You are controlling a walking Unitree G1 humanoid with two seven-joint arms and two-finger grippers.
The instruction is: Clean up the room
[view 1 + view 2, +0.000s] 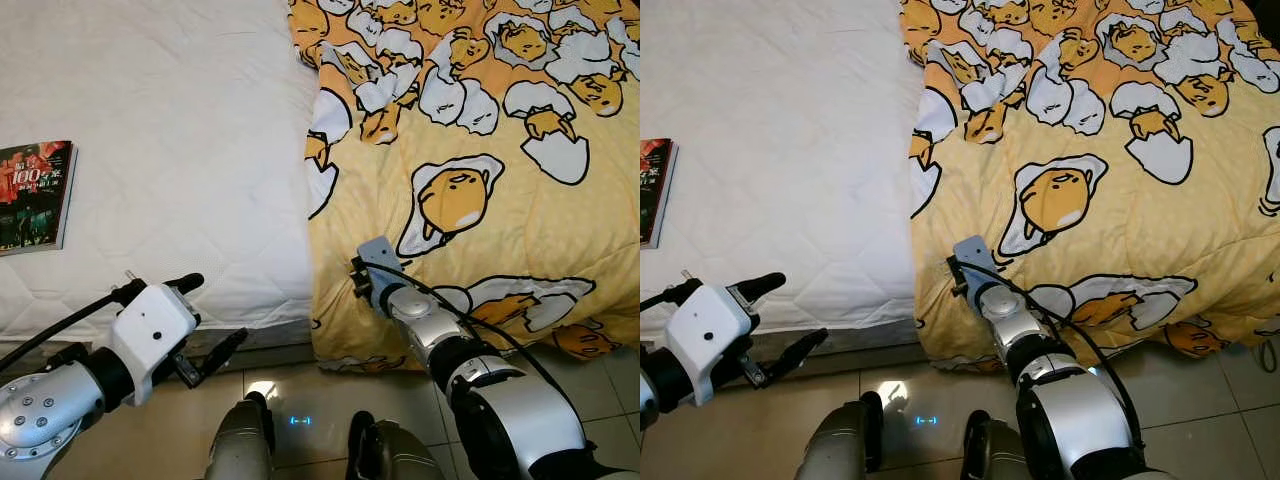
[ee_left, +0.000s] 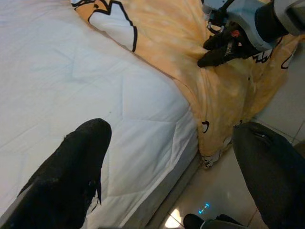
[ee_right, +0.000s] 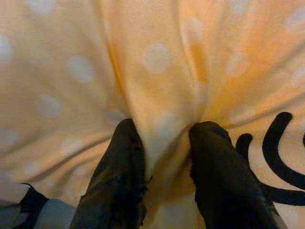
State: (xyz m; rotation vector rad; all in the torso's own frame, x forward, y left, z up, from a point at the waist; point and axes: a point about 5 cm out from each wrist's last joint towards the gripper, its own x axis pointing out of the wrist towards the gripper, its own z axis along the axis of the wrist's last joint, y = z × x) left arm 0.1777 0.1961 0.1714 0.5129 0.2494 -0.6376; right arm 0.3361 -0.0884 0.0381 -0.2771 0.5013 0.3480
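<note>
The right gripper (image 3: 162, 157) has its two black fingers pinched on a fold of the yellow blanket (image 1: 480, 150), near the cloth's lower edge where it hangs over the side of the bed; in the right wrist view a ridge of dotted fabric rises between the pads, so the hold looks firm enough to drag the cover, probably to straighten it over the bare white mattress (image 1: 170, 130) as part of tidying; the blanket itself lies spread over the half of the bed from about twelve to three o'clock in the head view, its border running down the middle at roughly twelve to six. The left gripper (image 1: 205, 320) hovers at about seven o'clock, fingers spread wide and holding nothing, just off the mattress edge above the tiled floor (image 1: 300, 400) (likely waiting to take a second grip); a book (image 1: 35, 195) rests on the mattress at nine o'clock, well apart from both arms.
</note>
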